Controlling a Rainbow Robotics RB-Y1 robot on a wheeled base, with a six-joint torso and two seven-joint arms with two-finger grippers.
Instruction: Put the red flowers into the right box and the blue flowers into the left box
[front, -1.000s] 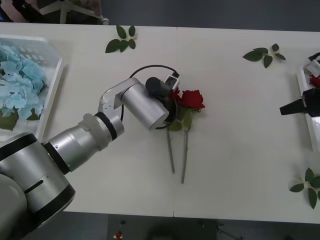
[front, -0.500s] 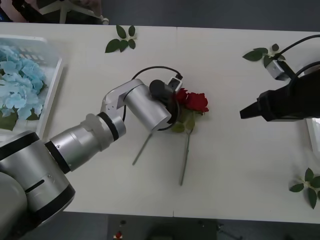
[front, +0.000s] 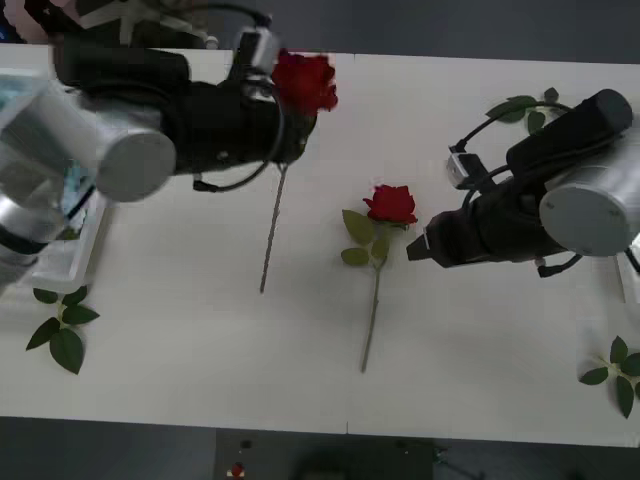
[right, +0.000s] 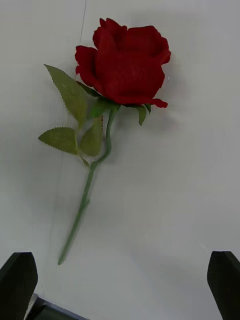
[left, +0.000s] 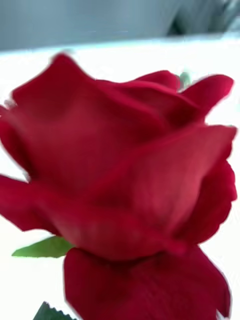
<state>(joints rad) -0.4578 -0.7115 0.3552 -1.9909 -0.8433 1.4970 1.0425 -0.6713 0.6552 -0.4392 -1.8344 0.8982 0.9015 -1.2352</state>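
Far left of the table (front: 200, 330): the left box (front: 75, 235), mostly hidden behind my left arm; its white rim and a glimpse of pale blue show at the edge. A green leaf sprig (front: 62, 335) lies on the table just in front of it.

Left of centre: my left end effector (front: 290, 120), raised above the table toward its far edge, clenched on a red rose (front: 303, 82) just below the head. The head stands at the end effector's tip; the thin stem hangs down and toward me, its lower end over the table. In the left wrist view the rose's head (left: 120, 170) sits very close, with a green leaf at its base.

Centre: a second red rose (front: 388, 205) lying flat on the table, head pointing away from me, stem running toward the near edge, green leaves on its left side. In the right wrist view it lies whole (right: 125, 65), untouched.

Right of centre: my right end effector (front: 418, 250), released, fingers spread wide, hovering just beside the lying rose's head and apart from it.

Far right: leaf sprigs at the far edge (front: 525, 108) and the near corner (front: 615, 370). What may be the right box's rim sits at the frame edge; I cannot tell for sure.
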